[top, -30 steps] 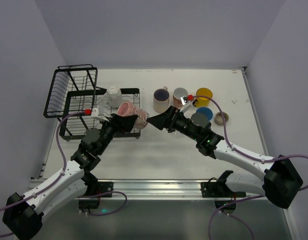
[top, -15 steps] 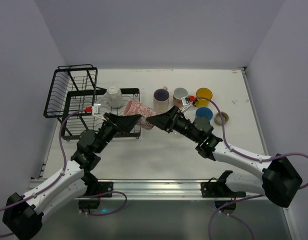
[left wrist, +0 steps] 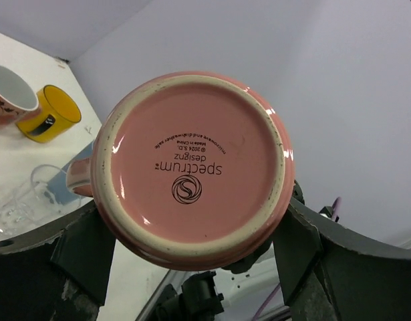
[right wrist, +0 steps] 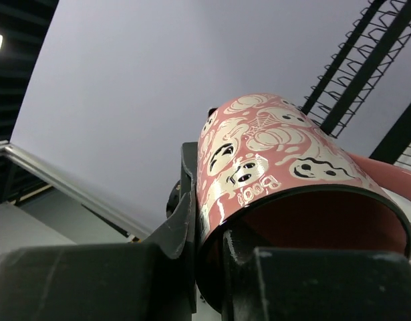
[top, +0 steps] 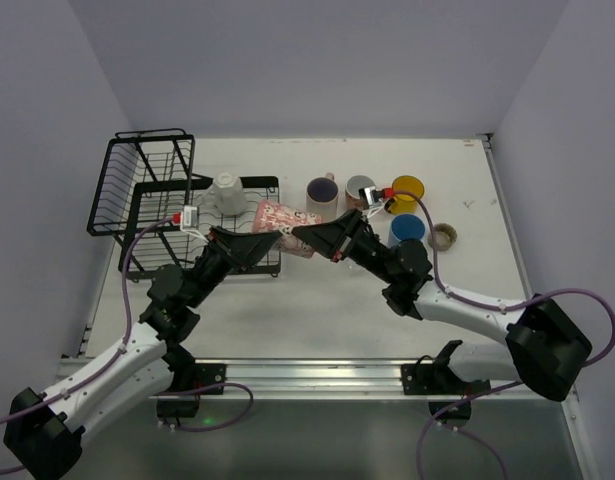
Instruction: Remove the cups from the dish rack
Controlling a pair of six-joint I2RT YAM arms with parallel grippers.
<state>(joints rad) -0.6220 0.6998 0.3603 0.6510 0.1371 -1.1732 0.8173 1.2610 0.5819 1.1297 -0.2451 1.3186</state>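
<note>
Slippage worries us: just right of the dish rack (top: pixel 137 190) the pink mug (top: pixel 284 216) hangs between left pincer (top: pixel 267 240), spread wide round its body, and right pincer (top: pixel 305 234), pinched tight on its rim, too thin a hold alone.

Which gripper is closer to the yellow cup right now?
Right. The right gripper grips the pink mug's rim, left of the yellow cup; the left gripper holds its base, farther left.

pink ghost mug (right wrist: pixel 272 154), rim pinched by hand (right wrist: pixel 208 224)
</note>
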